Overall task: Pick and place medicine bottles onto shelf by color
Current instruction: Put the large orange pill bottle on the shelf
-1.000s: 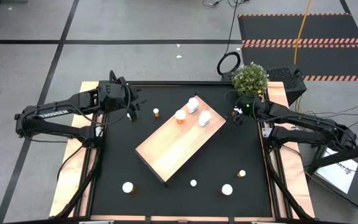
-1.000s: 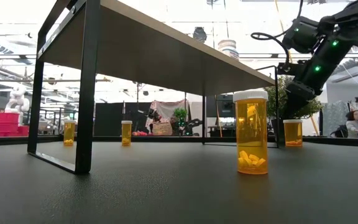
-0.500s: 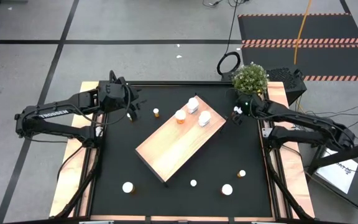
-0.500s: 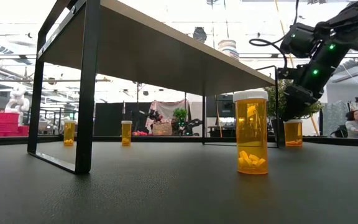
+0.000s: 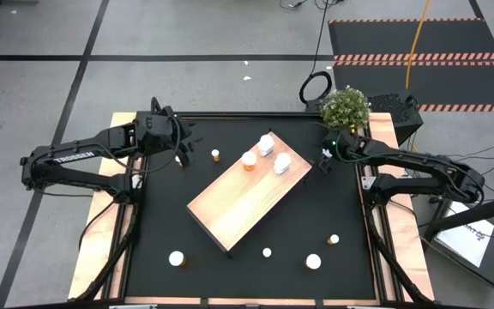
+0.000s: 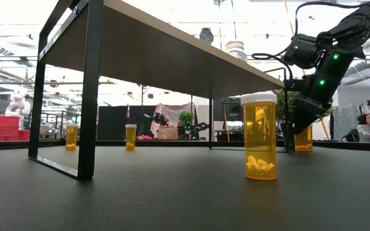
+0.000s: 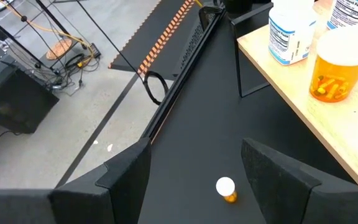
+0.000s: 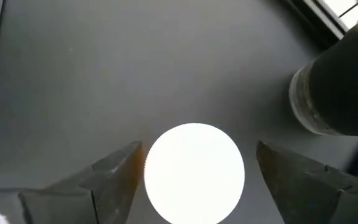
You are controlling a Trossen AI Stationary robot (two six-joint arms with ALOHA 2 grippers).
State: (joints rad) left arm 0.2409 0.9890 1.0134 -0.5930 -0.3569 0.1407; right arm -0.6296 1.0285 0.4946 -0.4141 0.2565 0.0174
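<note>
Bottles are sitting in two groups: three are already standing on the shelf (image 5: 247, 193) near its 1 o'clock corner, two white ones (image 5: 266, 144) and an orange one (image 5: 249, 160), while the rest are waiting on the mat (image 5: 333, 206), one at 11 o'clock (image 5: 215, 155), one at 2 o'clock and four along the 6 o'clock edge. The right gripper (image 5: 326, 160) is hanging at 2 o'clock, just off the shelf's corner, with its fingers spread to either side of a white cap (image 8: 194, 172) seen directly beneath it. That cap probably belongs to the orange bottle (image 6: 302, 137) partly hidden behind the arm in the low view. A pick is therefore beginning. The next move is calling for a straight descent around the cap, then a squeeze before lifting towards the shelf. The left gripper (image 7: 197, 180) is waiting at 10 o'clock, fingers apart and holding nothing, looking towards the 11 o'clock bottle.
</note>
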